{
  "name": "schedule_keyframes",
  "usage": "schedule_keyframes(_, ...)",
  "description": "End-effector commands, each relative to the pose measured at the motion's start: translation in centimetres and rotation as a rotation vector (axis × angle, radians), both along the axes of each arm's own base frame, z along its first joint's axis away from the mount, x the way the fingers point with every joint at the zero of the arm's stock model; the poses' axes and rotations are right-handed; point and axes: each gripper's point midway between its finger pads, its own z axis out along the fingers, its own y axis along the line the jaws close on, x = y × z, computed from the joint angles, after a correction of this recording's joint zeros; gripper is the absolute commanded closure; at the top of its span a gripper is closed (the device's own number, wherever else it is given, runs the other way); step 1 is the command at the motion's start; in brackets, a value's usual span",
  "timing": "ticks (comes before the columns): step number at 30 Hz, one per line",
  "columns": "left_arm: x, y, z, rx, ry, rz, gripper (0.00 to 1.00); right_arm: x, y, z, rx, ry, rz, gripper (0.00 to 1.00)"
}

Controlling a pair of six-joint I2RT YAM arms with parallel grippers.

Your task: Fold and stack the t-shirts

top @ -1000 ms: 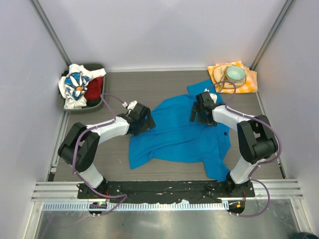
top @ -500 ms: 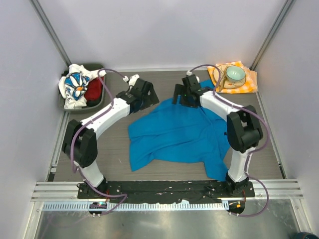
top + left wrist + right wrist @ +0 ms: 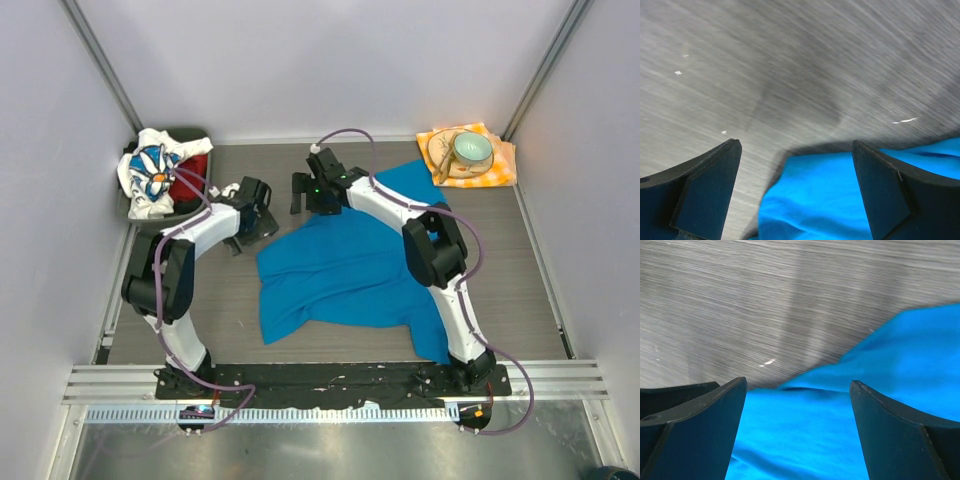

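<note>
Targeting far edge of blue t-shirt [image 3: 345,265], lying crumpled mid-table. Left gripper [image 3: 795,144] and right gripper [image 3: 797,382] both gape wide, empty, at that edge. Go lower, pinch one layer, spread hands, pull taut evenly.

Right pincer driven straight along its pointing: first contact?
Probably the edge of the plain bright blue cloth t-shirt, framed by the open right pincer; bare grey table lies just beyond. Depth is unclear.
</note>
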Motion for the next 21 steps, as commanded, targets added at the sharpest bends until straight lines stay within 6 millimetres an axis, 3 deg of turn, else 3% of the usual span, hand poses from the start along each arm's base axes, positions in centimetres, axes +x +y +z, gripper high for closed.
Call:
schedule_keyframes(1,-0.2,1.9,2.5,-0.029,-0.084,0.078,0.03,0.0,3.3,1.3,0.051,0.011,0.034,0.11)
schedule_keyframes(5,-1.2,2.8,2.7,-0.033,-0.092,0.106,0.03,-1.3,4.8,-0.5,0.027,0.057,0.059,0.15)
schedule_keyframes(9,-2.0,3.2,2.7,-0.041,-0.087,0.117,0.03,-2.4,4.4,-1.9,-0.019,0.085,0.054,0.15)
schedule_keyframes(16,-2.9,3.5,1.9,-0.051,-0.082,0.129,0.03,-3.2,2.2,-1.4,-0.119,0.033,0.046,0.15)
schedule_keyframes(21,-2.9,3.6,1.9,-0.051,-0.078,0.13,0.03,-5.3,-0.2,-2.1,-0.225,0.036,0.052,0.16)
